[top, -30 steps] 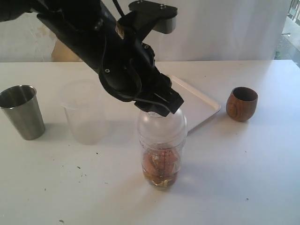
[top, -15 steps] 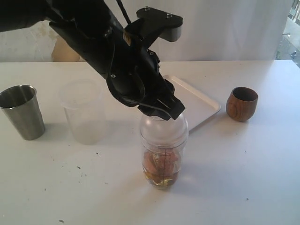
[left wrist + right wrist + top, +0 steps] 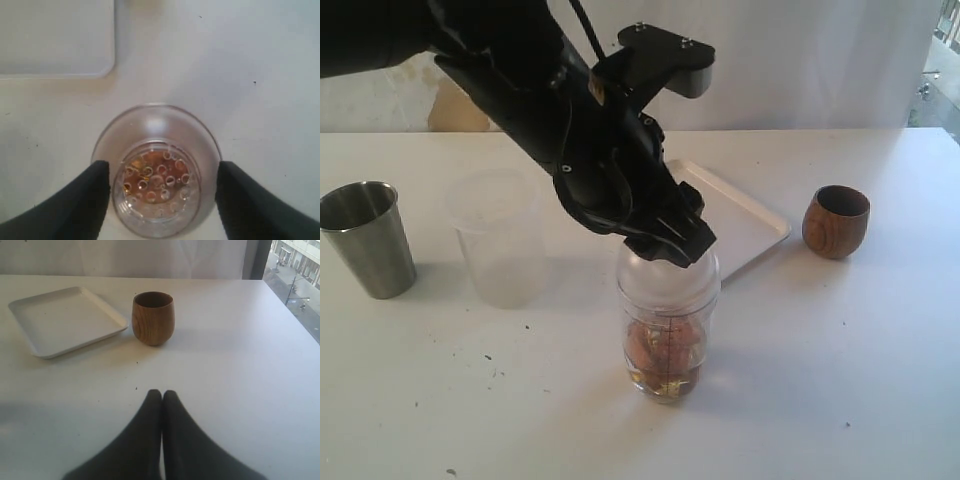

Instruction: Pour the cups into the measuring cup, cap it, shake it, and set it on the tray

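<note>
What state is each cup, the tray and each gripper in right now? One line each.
measuring cup: upright, capped, brownish contents at bottom
steel tumbler: upright
frosted cup: upright
wooden cup: upright, beside tray
tray: flat, nothing on it
left gripper: open, astride the measuring cup's top
right gripper: shut, holding nothing

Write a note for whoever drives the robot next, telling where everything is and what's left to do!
Left gripper: open, with a finger on either side of the clear cap on the measuring cup; I cannot tell if they touch it.
Right gripper: shut, holding nothing, pointing toward the wooden cup and the tray.
Steel tumbler and frosted cup: upright on the left, and both look empty.
Done, it seems: pouring (there are brownish contents in the measuring cup) and capping.
Left to do: grip the measuring cup, shake it, and set it on the tray.
</note>
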Robot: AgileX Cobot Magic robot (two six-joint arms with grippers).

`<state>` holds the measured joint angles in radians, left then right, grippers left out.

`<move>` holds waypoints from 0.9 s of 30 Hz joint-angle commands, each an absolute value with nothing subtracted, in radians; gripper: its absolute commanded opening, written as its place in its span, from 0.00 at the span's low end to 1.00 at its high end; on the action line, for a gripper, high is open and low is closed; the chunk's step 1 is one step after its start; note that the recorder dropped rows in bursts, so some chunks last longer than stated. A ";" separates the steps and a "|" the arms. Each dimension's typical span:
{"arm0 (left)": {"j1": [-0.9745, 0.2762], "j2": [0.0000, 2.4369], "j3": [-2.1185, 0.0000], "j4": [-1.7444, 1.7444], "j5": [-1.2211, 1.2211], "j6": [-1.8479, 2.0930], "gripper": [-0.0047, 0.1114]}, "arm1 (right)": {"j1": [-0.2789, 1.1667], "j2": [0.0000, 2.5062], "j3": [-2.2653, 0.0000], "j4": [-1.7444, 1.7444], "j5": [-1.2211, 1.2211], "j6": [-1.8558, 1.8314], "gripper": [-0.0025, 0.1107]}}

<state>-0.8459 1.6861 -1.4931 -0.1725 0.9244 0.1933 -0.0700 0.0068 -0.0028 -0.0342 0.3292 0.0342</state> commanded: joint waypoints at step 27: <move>-0.851 1.648 -1.547 -0.225 0.938 0.271 0.04 | -0.065 0.000 0.000 -0.036 0.322 0.027 0.02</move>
<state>-0.8459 1.6304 -1.5430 -0.2151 0.9331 0.2643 -0.0700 0.0068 -0.0028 -0.0342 0.3292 0.0342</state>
